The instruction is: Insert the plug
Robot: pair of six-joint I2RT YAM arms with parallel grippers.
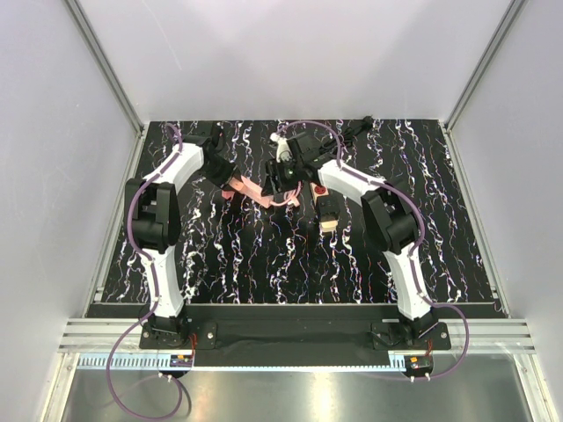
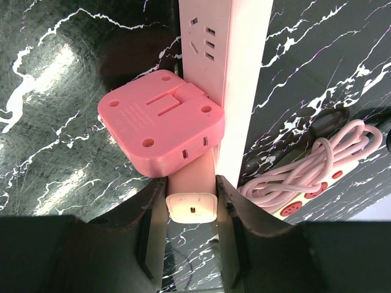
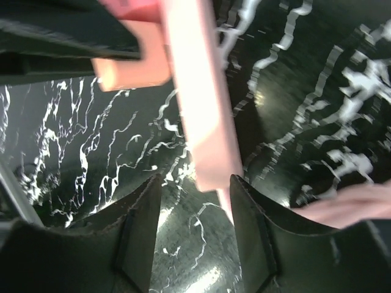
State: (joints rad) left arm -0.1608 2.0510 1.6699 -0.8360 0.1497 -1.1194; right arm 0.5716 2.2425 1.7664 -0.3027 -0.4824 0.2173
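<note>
Left gripper (image 2: pixel 189 186) clamps a square pink plug, a pink power strip (image 2: pixel 211 36) against it; right gripper (image 3: pixel 195 183) is open alongside.

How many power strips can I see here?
2. One power strip is against the pink square adapter clamped in the left gripper. The second strip lies on the table beside it, under a coiled pink cord. Others may be hidden from view.
</note>
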